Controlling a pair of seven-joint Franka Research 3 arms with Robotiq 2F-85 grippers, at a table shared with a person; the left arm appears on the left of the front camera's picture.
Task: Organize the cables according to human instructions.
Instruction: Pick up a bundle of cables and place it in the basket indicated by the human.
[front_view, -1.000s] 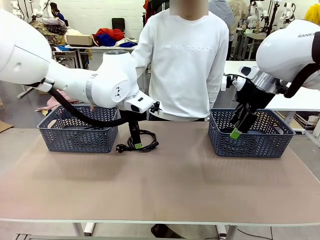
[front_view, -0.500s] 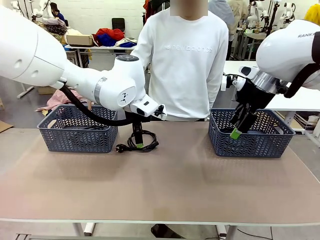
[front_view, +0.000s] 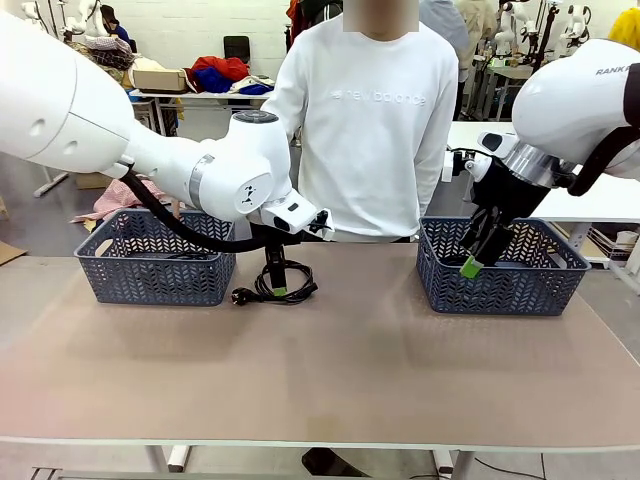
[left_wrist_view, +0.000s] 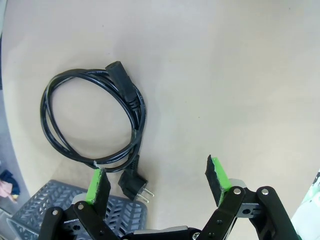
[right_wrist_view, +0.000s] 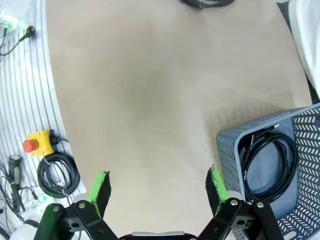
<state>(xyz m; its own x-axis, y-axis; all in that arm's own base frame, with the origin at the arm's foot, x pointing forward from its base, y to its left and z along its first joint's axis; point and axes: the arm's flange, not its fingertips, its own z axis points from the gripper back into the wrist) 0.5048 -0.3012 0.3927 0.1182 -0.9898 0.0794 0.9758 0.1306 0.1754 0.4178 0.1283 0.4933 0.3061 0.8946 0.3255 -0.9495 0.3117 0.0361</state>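
Two blue baskets (front_view: 155, 270) flank one coiled cable (left_wrist_view: 95, 125) on the tan table (front_view: 330, 370); both jaws gape empty.

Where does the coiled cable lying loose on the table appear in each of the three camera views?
Front view: loose cable on the table just right of the left basket, under the left gripper.
Left wrist view: loose cable at left centre, its pronged plug near the basket corner at the bottom.
Right wrist view: part of a coil at the top edge, probably the same cable.
Shared landmark: the tan table.
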